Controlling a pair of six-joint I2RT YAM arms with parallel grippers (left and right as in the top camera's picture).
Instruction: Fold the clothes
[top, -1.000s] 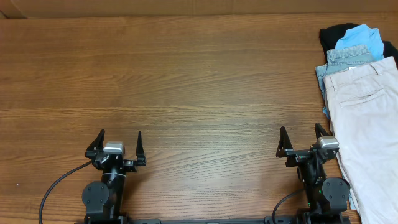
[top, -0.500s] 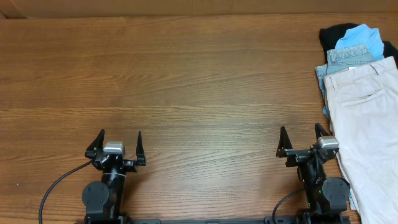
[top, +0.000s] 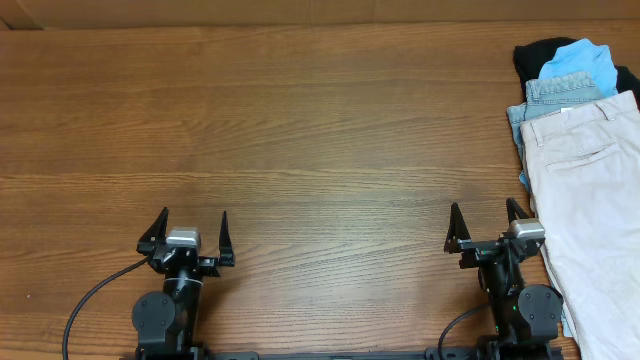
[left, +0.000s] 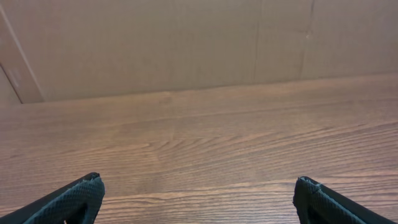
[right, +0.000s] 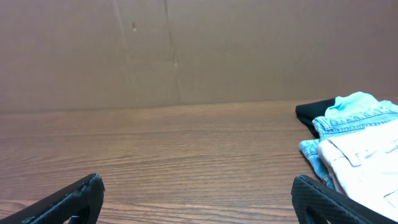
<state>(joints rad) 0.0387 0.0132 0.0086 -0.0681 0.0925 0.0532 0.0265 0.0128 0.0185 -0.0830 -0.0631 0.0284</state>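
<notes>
A pile of clothes lies at the table's right edge. Pale beige shorts (top: 592, 210) with a welt pocket lie on top; they also show in the right wrist view (right: 364, 162). Under them are light-blue denim shorts (top: 562, 93), a sky-blue garment (top: 580, 58) and a black garment (top: 535, 55). My right gripper (top: 490, 228) is open and empty at the near edge, just left of the beige shorts. My left gripper (top: 191, 233) is open and empty at the near left, far from the clothes. Both sets of fingertips show in the left wrist view (left: 198, 193) and the right wrist view (right: 198, 193).
The wooden table (top: 300, 140) stretches bare between the arms and the pile. A brown cardboard wall (right: 186, 50) stands along the far edge. A black cable (top: 90, 300) runs from the left arm's base.
</notes>
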